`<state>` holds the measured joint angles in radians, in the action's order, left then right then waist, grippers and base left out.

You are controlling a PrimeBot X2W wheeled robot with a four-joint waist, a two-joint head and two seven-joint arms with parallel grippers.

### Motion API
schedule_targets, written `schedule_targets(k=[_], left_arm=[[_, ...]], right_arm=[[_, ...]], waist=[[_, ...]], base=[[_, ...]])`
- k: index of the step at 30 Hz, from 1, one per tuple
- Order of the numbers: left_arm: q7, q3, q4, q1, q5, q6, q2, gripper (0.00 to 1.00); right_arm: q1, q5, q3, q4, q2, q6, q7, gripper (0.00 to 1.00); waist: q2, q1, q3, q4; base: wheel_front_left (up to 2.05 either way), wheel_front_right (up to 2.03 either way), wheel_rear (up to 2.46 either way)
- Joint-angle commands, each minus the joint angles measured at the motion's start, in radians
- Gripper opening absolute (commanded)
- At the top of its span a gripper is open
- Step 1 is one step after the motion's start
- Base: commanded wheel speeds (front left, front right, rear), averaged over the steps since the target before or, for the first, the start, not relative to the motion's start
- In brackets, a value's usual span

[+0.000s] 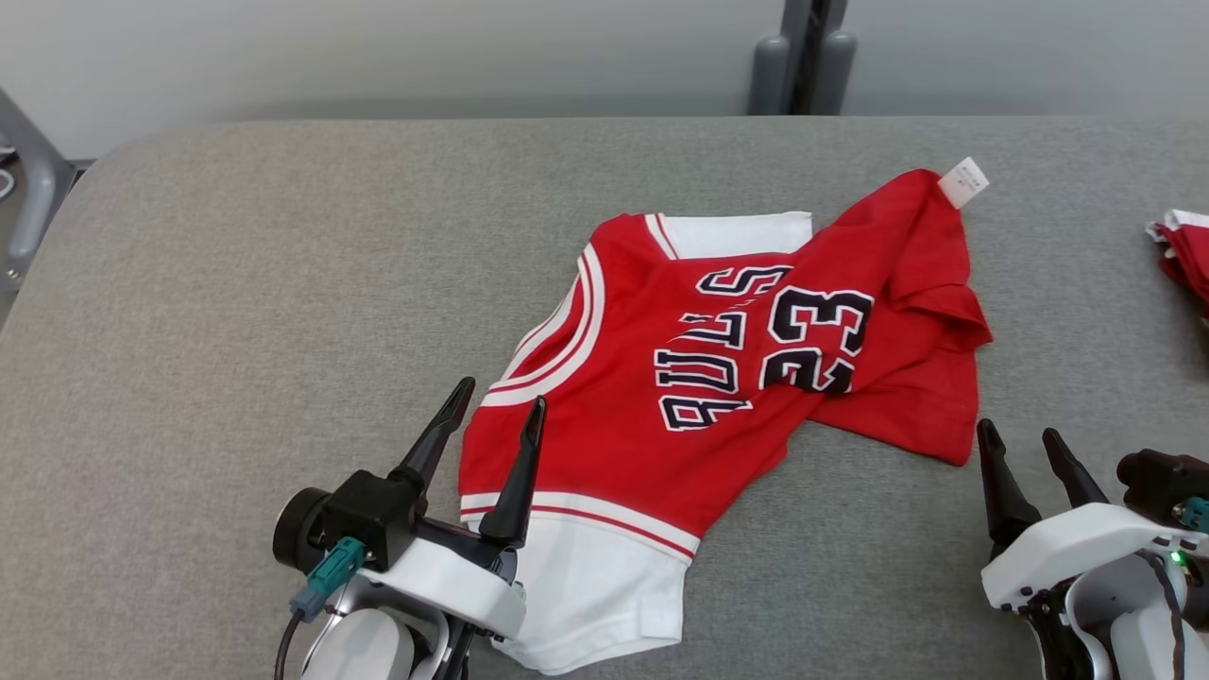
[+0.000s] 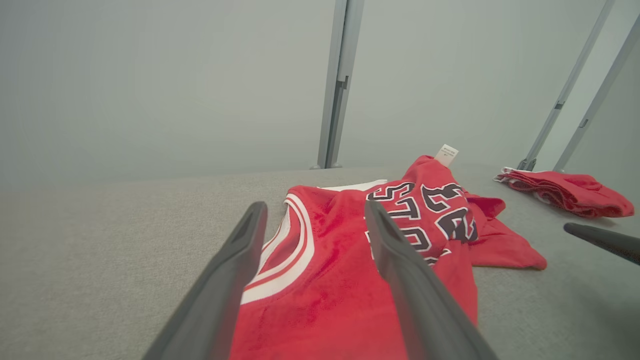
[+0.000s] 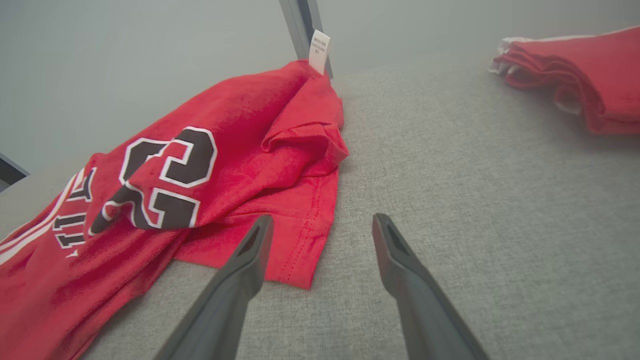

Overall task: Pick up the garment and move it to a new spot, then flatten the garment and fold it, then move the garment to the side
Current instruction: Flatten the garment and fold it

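On the grey bench (image 1: 189, 331), your red garment (image 1: 661, 397) is lying rumpled at the centre, its far right part bunching up under a white tag (image 1: 963, 181). Your left fingers (image 1: 518, 472) are standing wide apart over its near left edge, gripping nothing. Your right fingers (image 1: 999, 482) are gaping likewise, empty, just beside its near right corner. Another red pile (image 1: 1185, 255) is sitting at the bench's right edge.

Print on the white tag (image 1: 963, 181) at the far corner of the jersey (image 1: 604, 444) too small to read, lettering (image 1: 704, 373) partly lost in folds, folded red cloth (image 1: 1188, 257) right of the jersey cut by the edge
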<state>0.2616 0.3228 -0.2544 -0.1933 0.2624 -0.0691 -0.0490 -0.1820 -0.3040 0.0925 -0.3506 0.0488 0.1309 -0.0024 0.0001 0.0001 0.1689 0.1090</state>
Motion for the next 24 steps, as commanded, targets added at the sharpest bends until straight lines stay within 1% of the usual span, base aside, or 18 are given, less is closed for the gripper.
schedule_targets(k=[1,3,6,15,18,19,20,21,22,24], left_arm=[[0.005,-0.001,-0.001,-0.016,-0.003,-0.002,-0.004,1.0],[0.005,0.005,-0.006,-0.024,-0.01,-0.004,-0.004,1.0],[0.005,0.007,-0.009,-0.024,-0.012,-0.005,-0.004,1.0],[0.005,0.007,-0.005,-0.029,-0.013,-0.005,-0.003,1.0],[0.005,0.01,-0.003,-0.033,-0.007,-0.001,-0.003,1.0],[0.005,0.011,-0.003,-0.034,-0.007,0.0,-0.003,1.0],[0.005,0.012,-0.003,-0.035,-0.005,0.001,-0.003,1.0],[0.005,0.014,-0.003,-0.037,-0.004,0.001,-0.003,1.0],[0.005,0.014,-0.003,-0.04,-0.004,0.001,-0.003,1.0],[0.005,0.016,-0.005,-0.043,-0.004,0.002,-0.003,1.0]], right_arm=[[-0.019,-0.006,0.007,-0.019,0.004,0.0,-0.009,1.0],[-0.049,-0.018,0.018,-0.086,0.005,0.0,-0.024,1.0],[-0.078,-0.024,0.02,-0.144,0.004,0.0,-0.037,1.0],[-0.146,-0.018,0.01,-0.251,0.005,0.0,-0.072,1.0],[-0.163,-0.026,0.001,-0.279,0.005,0.0,-0.069,1.0],[-0.169,-0.028,-0.005,-0.288,0.004,0.0,-0.065,0.5],[-0.174,-0.032,-0.012,-0.296,0.005,0.0,-0.065,0.29],[-0.179,-0.03,-0.021,-0.301,0.004,0.0,-0.066,0.04],[-0.182,-0.029,-0.027,-0.305,0.004,0.0,-0.07,0.0],[-0.188,-0.032,-0.041,-0.31,0.005,0.0,-0.08,0.0]], waist=[[-0.0001,-0.0001,0.011,0.014],[-0.0001,-0.0001,0.021,0.034],[-0.0001,-0.0001,0.026,0.051],[-0.0001,-0.0001,0.037,0.073],[-0.0001,-0.0001,0.041,0.074],[-0.0001,-0.0001,0.042,0.074],[-0.0001,-0.0001,0.043,0.074],[-0.0001,-0.0001,0.045,0.073],[-0.0001,-0.0001,0.046,0.072],[-0.0001,-0.0001,0.046,0.069]], base=[[0.0,0.0,0.0],[0.0,0.0,0.0],[0.0,0.0,0.0],[0.0,0.0,0.0],[0.0,0.0,0.0],[0.0,0.0,0.0],[0.0,0.0,0.0],[0.0,0.0,0.0],[0.0,0.0,0.0],[0.0,0.0,0.0]])
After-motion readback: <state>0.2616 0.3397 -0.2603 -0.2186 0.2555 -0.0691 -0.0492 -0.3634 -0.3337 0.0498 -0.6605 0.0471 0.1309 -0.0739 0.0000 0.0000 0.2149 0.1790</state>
